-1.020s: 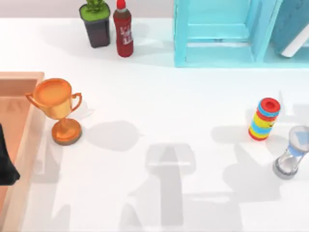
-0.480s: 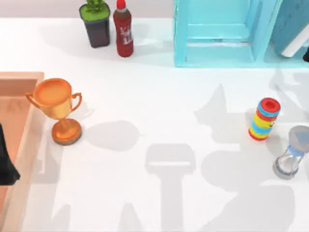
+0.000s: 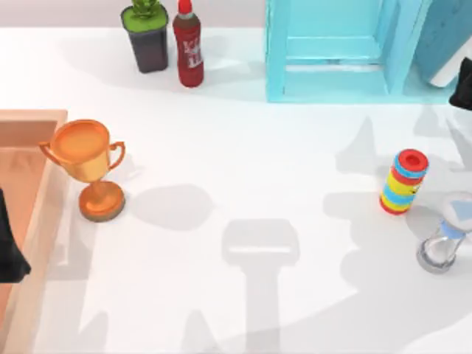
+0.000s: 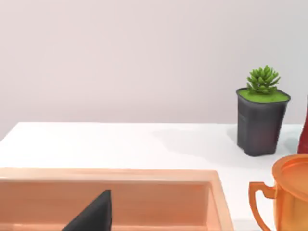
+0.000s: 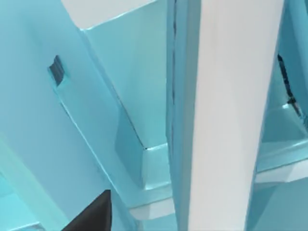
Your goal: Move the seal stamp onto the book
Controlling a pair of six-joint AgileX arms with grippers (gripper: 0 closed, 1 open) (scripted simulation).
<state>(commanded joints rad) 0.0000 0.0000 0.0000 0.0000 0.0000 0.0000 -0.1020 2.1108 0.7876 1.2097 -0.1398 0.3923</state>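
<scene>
The right gripper [image 3: 464, 82] sits at the top view's right edge, just beside the book [image 3: 445, 37] leaning in the light-blue shelf unit [image 3: 335, 51]. Below it stand a striped cylinder [image 3: 403, 181] and an hourglass [image 3: 445, 237]. The left arm [image 3: 10, 247] rests over the wooden tray [image 3: 43, 192], beside a golden trophy [image 3: 87, 166].
</scene>
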